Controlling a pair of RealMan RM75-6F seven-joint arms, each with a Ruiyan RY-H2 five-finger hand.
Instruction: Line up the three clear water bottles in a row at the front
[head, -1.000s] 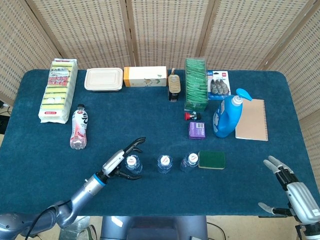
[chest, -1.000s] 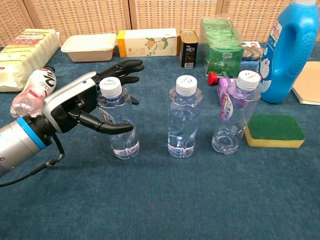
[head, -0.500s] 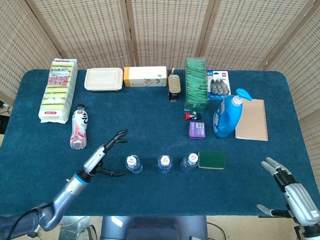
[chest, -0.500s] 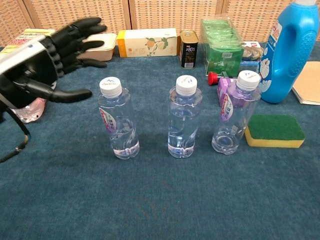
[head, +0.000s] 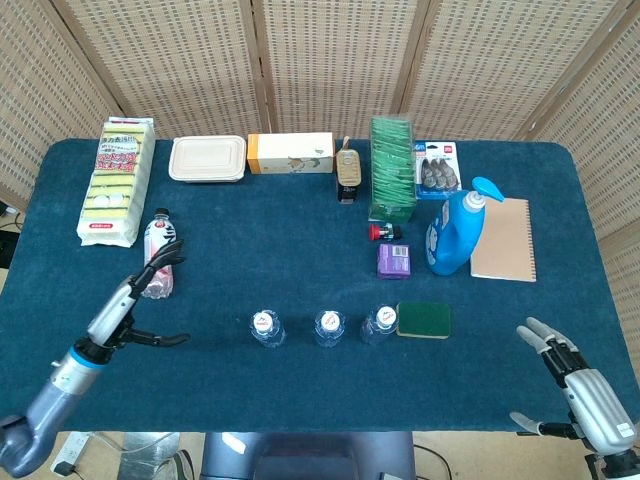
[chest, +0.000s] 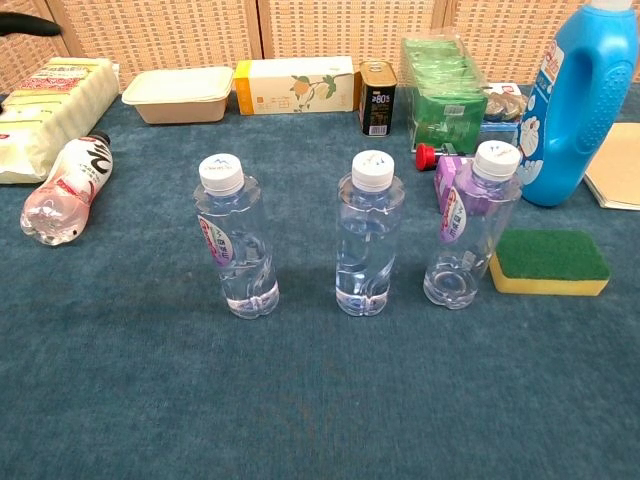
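Clear plastic, white caps: the left bottle (chest: 236, 245), middle bottle (chest: 367, 238) and right bottle (chest: 467, 230) stand upright in one even row near the front edge of the blue surface (chest: 300, 400). Spacing looks regular; none touch. The right bottle stands just beside the green sponge (chest: 550, 262), apart from it. Judgement: the row reads as finished, which would explain why neither hand is near it.

Left hand (head: 150, 285): fingers spread, holding nothing, well to the left of the left bottle and raised high above the table. Right hand (head: 570, 380): fingers spread, empty, at the front right corner, well apart from the right bottle.

Blue detergent jug (chest: 585, 100) and other clutter sit behind the row, leaving the front strip for the three bottles.
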